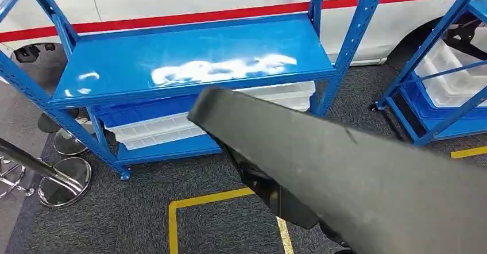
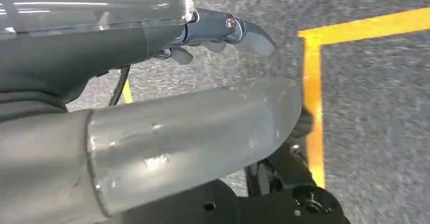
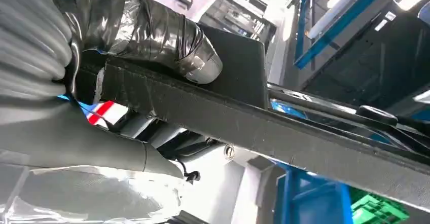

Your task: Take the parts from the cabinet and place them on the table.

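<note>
A long, flat black part (image 1: 350, 173) slants across the lower right of the head view, in front of the blue cabinet (image 1: 189, 58), whose top shelf is bare. In the right wrist view my right hand (image 3: 132, 26) grips this black part (image 3: 304, 133), with fingers over one face and the thumb (image 3: 86, 138) under the other. My left hand (image 2: 167, 138) hangs over the grey carpet, its fingers (image 2: 223, 29) apart from the thumb and nothing between them.
White bins (image 1: 161, 130) sit on the cabinet's lower shelf. A second blue rack (image 1: 436, 93) with white bins stands at the right. Chrome stool bases (image 1: 63, 179) are at the left. Yellow floor tape (image 1: 172, 219) marks the carpet. A white car with a red stripe (image 1: 172, 18) stands behind.
</note>
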`<action>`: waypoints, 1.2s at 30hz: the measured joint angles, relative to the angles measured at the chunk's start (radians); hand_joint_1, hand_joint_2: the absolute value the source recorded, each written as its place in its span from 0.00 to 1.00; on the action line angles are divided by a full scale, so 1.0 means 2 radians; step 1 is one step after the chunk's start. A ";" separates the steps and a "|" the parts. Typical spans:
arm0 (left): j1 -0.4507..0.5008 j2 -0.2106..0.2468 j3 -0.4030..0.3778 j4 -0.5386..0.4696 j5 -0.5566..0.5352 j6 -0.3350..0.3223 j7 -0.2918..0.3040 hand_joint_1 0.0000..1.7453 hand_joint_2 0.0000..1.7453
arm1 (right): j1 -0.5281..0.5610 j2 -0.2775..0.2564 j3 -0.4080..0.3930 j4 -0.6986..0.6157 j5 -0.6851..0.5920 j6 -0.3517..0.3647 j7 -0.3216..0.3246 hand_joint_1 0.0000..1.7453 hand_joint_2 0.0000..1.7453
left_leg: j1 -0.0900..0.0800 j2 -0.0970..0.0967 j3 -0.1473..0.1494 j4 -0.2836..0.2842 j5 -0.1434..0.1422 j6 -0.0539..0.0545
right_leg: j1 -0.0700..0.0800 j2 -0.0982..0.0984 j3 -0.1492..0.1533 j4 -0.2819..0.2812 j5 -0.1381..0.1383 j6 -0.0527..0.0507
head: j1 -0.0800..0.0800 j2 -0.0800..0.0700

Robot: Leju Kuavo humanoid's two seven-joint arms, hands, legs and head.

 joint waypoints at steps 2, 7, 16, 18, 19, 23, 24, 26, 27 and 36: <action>0.000 0.000 0.000 0.000 0.000 0.001 0.001 0.00 0.00 | 0.000 -0.001 0.001 0.003 -0.004 0.002 0.000 1.00 1.00 | 0.000 0.000 0.033 -0.030 0.040 0.003 | 0.001 0.000 -0.018 0.007 0.008 0.001 | 0.000 0.000; -0.002 0.003 0.000 0.000 -0.001 0.004 0.001 0.00 0.00 | 0.000 -0.003 0.002 0.009 -0.008 0.006 0.000 1.00 1.00 | -0.006 -0.003 0.124 -0.171 0.033 0.018 | 0.001 -0.001 -0.034 0.014 0.026 0.013 | 0.000 0.000; 0.000 0.004 0.000 0.000 -0.004 0.004 0.004 0.00 0.00 | 0.005 -0.006 0.001 0.009 -0.003 0.001 -0.004 1.00 1.00 | 0.000 0.004 0.080 -0.175 0.075 0.027 | -0.008 0.004 -0.066 0.154 -0.045 0.036 | 0.000 0.000; 0.001 0.004 0.000 0.000 -0.004 0.004 0.005 0.00 0.00 | 0.005 -0.006 0.001 0.009 -0.003 0.001 -0.004 1.00 1.00 | 0.001 0.004 0.071 -0.169 0.078 0.026 | -0.009 0.003 -0.016 0.089 -0.014 0.035 | 0.000 0.000; 0.000 0.004 0.000 0.000 -0.004 0.005 0.008 0.00 0.00 | 0.005 -0.007 0.001 0.009 -0.002 0.001 -0.004 1.00 1.00 | 0.001 0.008 0.070 -0.165 0.078 0.025 | -0.009 -0.003 0.016 0.043 -0.012 0.034 | 0.000 0.000; 0.001 0.005 0.005 0.000 0.001 0.025 0.033 0.00 0.00 | 0.000 -0.010 0.002 0.009 0.007 0.001 0.000 1.00 1.00 | -0.003 0.017 0.065 -0.159 0.082 0.015 | 0.000 -0.008 0.029 0.007 -0.031 0.018 | 0.000 0.000; 0.001 0.005 0.008 0.000 0.002 0.028 0.037 0.00 0.00 | 0.000 -0.011 0.003 0.009 0.009 0.001 0.001 1.00 1.00 | -0.003 0.021 0.065 -0.159 0.083 0.011 | -0.002 -0.005 0.027 0.006 -0.028 0.013 | 0.000 0.000; 0.000 0.006 0.010 0.000 0.002 0.030 0.039 0.00 0.00 | -0.002 -0.012 0.004 0.009 0.010 0.000 0.000 1.00 1.00 | 0.000 0.011 0.054 -0.135 0.057 0.007 | -0.003 0.000 0.023 0.003 -0.021 0.002 | 0.000 0.000; 0.000 0.006 0.010 0.000 0.002 0.031 0.040 0.00 0.00 | -0.001 -0.013 0.004 0.009 0.011 0.000 0.001 1.00 1.00 | 0.000 0.006 0.039 -0.098 0.031 0.006 | -0.002 0.003 0.019 0.003 -0.018 -0.002 | 0.000 0.000; 0.002 0.025 0.028 0.000 0.016 0.096 0.068 0.00 0.00 | 0.002 -0.021 0.007 0.013 0.035 -0.034 0.006 1.00 1.00 | -0.004 -0.045 0.091 -0.155 0.061 0.032 | 0.009 0.043 0.005 0.008 -0.006 -0.001 | 0.000 0.000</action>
